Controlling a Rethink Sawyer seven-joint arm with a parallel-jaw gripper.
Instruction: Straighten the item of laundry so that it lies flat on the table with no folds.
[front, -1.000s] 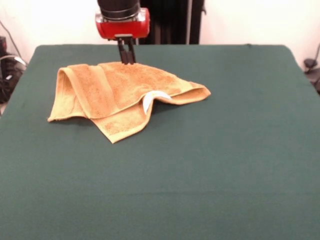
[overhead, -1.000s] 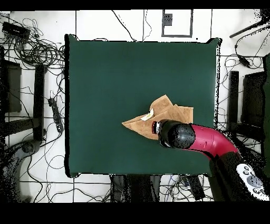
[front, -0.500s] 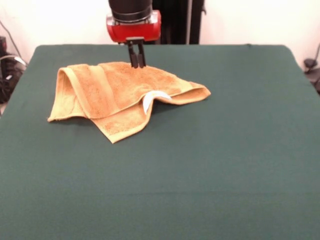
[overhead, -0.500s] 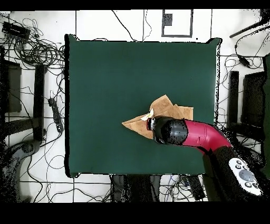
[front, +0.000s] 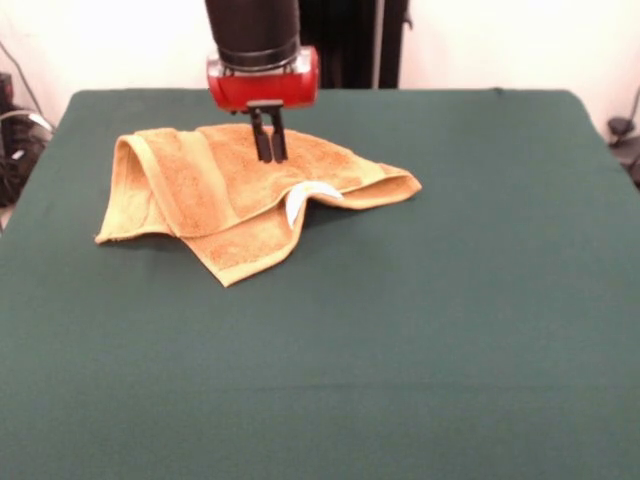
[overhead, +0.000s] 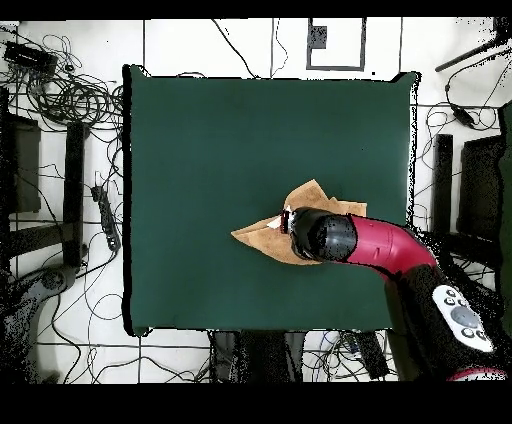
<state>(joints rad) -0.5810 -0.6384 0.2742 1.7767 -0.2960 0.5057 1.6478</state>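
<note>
The mustard-yellow towel (front: 215, 190) lies crumpled and folded over itself at the far left of the green table (front: 450, 300). Its white tag (front: 300, 202) curls out near the middle of its near edge. My gripper (front: 268, 157) hangs from the red wrist straight down above the towel's upper fold. Its two black fingers stand a narrow gap apart, tips some centimetres above the cloth, holding nothing. In the overhead view the red arm (overhead: 375, 245) covers the middle of the towel (overhead: 262, 238), which shows on the table (overhead: 220, 140) only at its corners.
Cables (overhead: 70, 95) and dark equipment lie on the floor around the table in the overhead view. A black stand (front: 350, 40) rises behind the table's far edge. The towel lies near the table side closest to the robot's base.
The gripper has come down and toward the towel's middle, still in the air above it. The towel has not moved.
</note>
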